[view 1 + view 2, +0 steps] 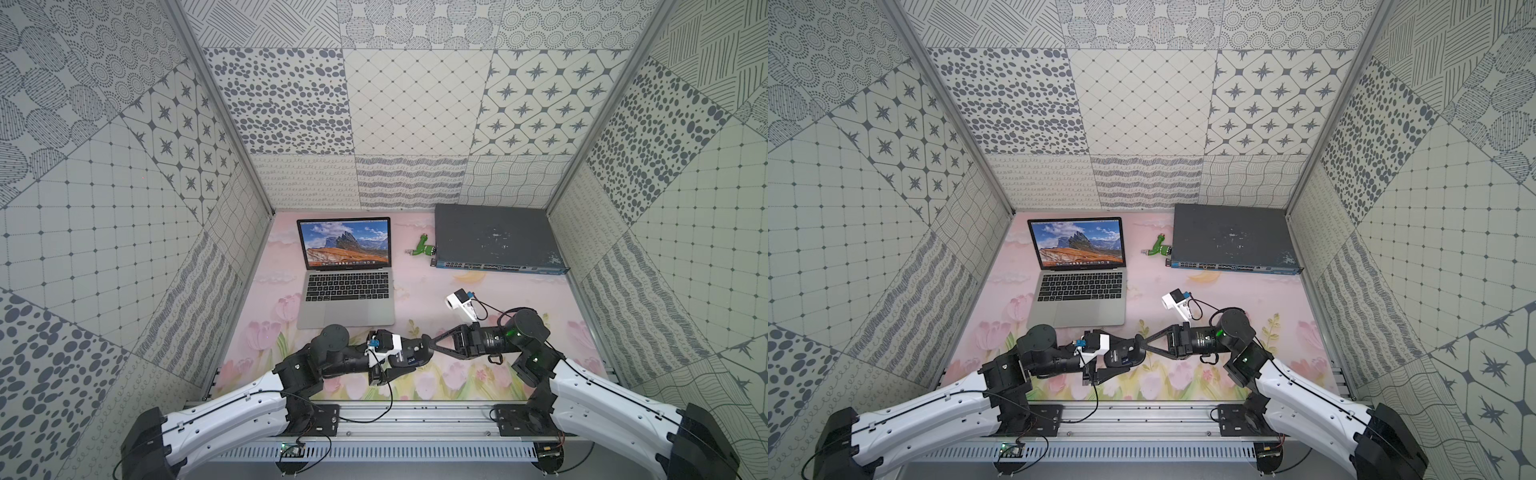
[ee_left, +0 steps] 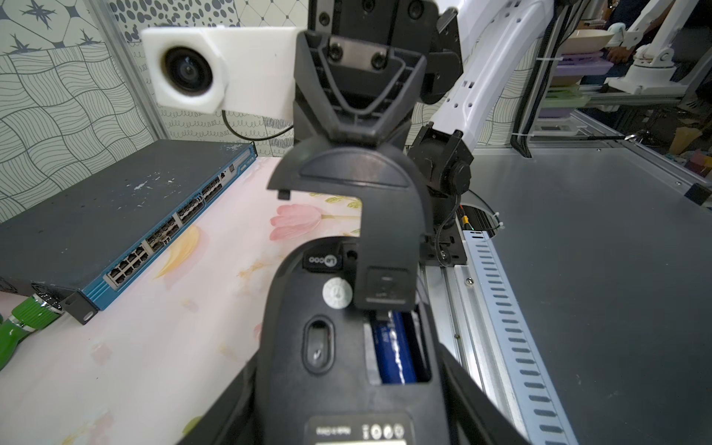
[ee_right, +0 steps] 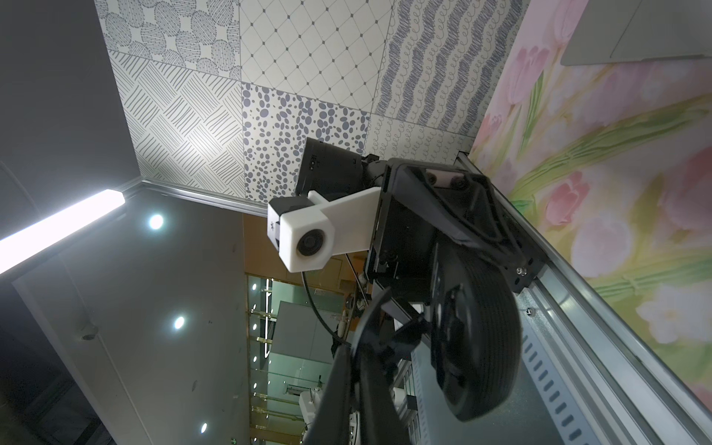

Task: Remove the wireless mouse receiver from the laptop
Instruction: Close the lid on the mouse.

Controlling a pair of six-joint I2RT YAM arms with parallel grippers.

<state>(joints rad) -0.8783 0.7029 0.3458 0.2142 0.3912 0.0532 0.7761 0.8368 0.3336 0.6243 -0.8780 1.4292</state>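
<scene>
- L gripper (image 1: 409, 354): clamped on the black mouse (image 2: 331, 366), one finger on each flank. It holds the mouse off the table, underside facing the L wrist cam, near the front rail.
- R gripper (image 1: 429, 340): jaws together. Tips meet the L gripper at the mouse and pinch the top edge of the battery cover (image 2: 358, 192).
- Cover is lifted partly off the mouse. Its lower tab hangs over the battery bay, w/ a blue battery (image 2: 397, 350) visible below it.
- R wrist view shows the cover edge-on as a thin curved blade between the fingers, w/ the mouse's ribbed side just beside it.
- Wireless mouse receiver (image 2: 323, 261): small dark nub w/ a logo, seated in a slot on the mouse's underside. It sits beside the battery bay, just above a round white sticker, partly shaded by the cover. Too small to make out in both top views.
- Laptop (image 1: 346, 286): open, screen lit w/ an orange-and-blue mountain scene, at the rear left of the pink floral mat (image 1: 419, 286). Both grippers are well apart from it.
- Network switch (image 1: 494, 239): flat dark grey box at rear right, port row facing front.
- Green stick (image 1: 424, 248): lies btw the laptop and the switch, touching or nearly touching the switch's front left corner.
</scene>
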